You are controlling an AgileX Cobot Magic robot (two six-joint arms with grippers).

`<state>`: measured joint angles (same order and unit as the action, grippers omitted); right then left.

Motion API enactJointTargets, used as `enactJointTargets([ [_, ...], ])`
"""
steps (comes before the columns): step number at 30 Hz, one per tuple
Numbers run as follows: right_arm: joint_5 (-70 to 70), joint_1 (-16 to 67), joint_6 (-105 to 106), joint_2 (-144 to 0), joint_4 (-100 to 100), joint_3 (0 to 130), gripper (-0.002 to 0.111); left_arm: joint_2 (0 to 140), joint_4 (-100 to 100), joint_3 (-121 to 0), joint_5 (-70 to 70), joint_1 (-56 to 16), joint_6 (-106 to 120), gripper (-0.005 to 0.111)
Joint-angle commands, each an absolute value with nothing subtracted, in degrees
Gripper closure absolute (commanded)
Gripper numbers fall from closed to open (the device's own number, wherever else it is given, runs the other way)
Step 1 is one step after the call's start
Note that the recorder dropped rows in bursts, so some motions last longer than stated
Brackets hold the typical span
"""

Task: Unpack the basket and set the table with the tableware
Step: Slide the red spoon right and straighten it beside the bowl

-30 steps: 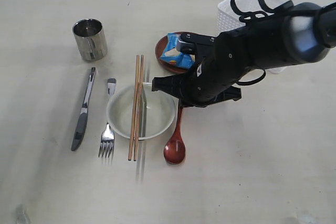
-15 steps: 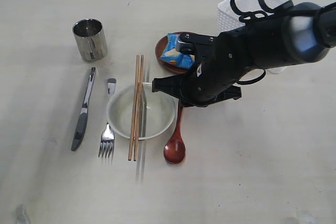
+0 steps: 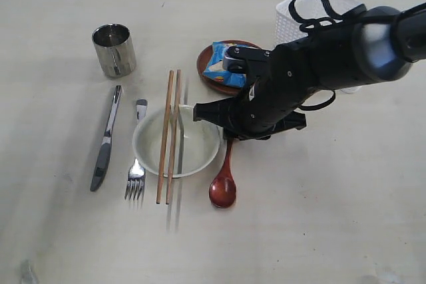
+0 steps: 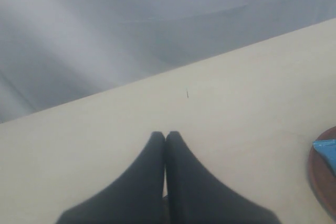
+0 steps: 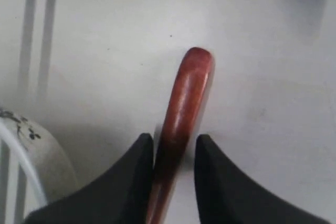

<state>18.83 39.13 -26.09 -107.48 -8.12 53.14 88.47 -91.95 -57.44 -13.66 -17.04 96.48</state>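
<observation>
Red-brown, the spoon lies nearest, its scoop on the counter and its handle running away into the right end effector. The right wrist view shows the two black fingers closing on that handle from either side, with the rounded handle tip sticking out past them.

To the left, the fork lies with its tines toward the near edge, and part of its shaft is hidden at the rim of the bowl. The knife lies farther left, roughly parallel to the fork.

The bowl sits just beside the spoon handle. Both chopsticks rest across the bowl, overhanging its rim on the near and far sides.

Behind the right arm is the plate, which carries a blue packet. The cup stands upright beyond the knife, well apart from the plate.

Farther right, the basket stands near the far edge, partly hidden by the arm.

The left end effector is clenched on nothing and hangs over bare counter at the far left corner.
</observation>
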Motion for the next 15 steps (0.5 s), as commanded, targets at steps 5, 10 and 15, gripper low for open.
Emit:
enactJointTargets([
  [5, 18.46, 38.94, -25.62, -108.03, -7.24, 53.21, 0.090, 88.23, -92.20, -57.02, -13.42, -17.23, 96.36, 0.107],
  [10, 19.24, 37.97, -27.70, -108.03, -7.11, 53.21, 0.090, 88.23, -92.20, -57.02, -13.42, -17.23, 96.36, 0.107],
  [15, 20.84, 35.61, -27.83, -108.03, -7.11, 53.21, 0.090, 88.23, -92.20, -57.02, -13.42, -17.23, 96.36, 0.107],
])
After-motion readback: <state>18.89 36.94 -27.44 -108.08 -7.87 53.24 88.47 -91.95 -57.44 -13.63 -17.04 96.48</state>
